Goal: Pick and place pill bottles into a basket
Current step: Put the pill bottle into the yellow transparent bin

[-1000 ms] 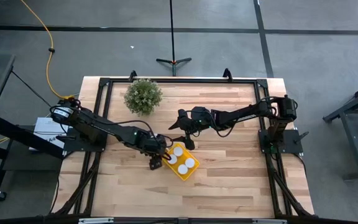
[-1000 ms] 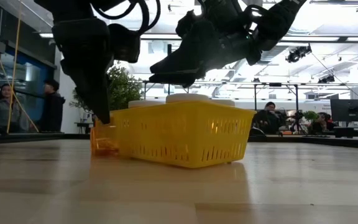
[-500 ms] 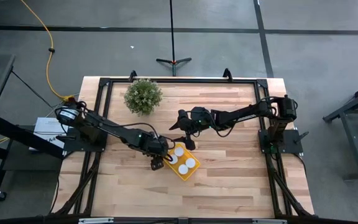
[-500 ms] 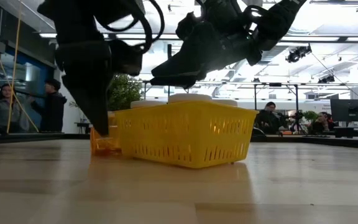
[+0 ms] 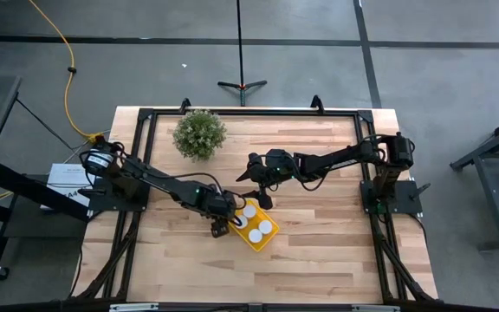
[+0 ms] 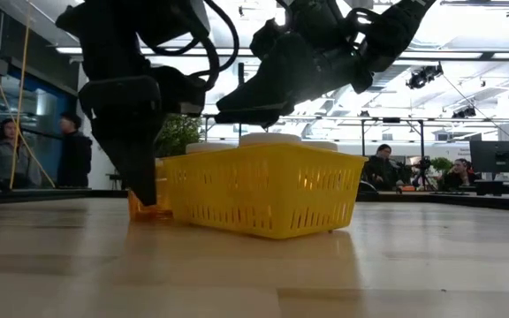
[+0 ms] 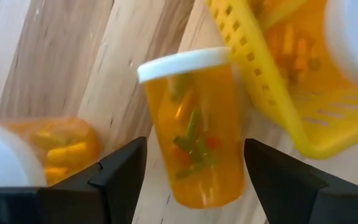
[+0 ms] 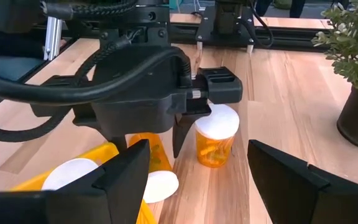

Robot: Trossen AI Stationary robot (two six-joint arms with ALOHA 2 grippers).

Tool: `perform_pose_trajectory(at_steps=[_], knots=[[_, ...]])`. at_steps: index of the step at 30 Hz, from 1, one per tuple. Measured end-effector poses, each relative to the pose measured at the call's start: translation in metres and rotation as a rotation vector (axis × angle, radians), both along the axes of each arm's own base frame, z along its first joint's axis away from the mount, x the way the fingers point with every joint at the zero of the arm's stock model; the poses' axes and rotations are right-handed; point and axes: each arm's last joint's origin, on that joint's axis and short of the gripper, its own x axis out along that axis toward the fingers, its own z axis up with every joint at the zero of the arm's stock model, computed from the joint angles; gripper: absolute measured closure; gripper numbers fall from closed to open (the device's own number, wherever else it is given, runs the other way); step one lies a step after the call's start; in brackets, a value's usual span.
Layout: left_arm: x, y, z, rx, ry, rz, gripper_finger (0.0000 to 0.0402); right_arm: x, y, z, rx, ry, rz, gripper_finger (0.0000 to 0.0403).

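A yellow basket (image 5: 256, 227) on the table holds several orange pill bottles with white caps. Beside its left wall, one orange bottle (image 7: 194, 134) seems to lie on its side on the wood, its white cap (image 7: 182, 62) pointing away from my wrist. My left gripper (image 5: 219, 225) is open, low over it, with one finger on each side (image 7: 194, 146); I see no contact. A second bottle (image 8: 216, 140) stands upright just beyond it. My right gripper (image 5: 258, 198) is open and empty above the basket's far side (image 6: 241, 110).
A green potted plant (image 5: 200, 134) stands at the table's far left. The basket's wall (image 7: 260, 81) lies close to my left gripper's right finger. Bare wood lies toward the near edge. People show in the room beyond the table (image 6: 73, 159).
My left gripper has gone down beside the basket's left wall until its fingers stand at either side of the orange bottle near the table top. The bottles and the basket have stayed in place.
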Motion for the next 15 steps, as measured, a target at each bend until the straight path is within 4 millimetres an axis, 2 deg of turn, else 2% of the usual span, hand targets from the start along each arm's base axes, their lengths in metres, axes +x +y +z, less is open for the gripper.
perform_pose_trajectory(at_steps=[15], knots=[[0.005, -0.001, -0.010, 0.023, 0.005, -0.049, 0.0155, 0.000, 0.000, 0.000, 0.003, -0.001, -0.001, 0.0141]])
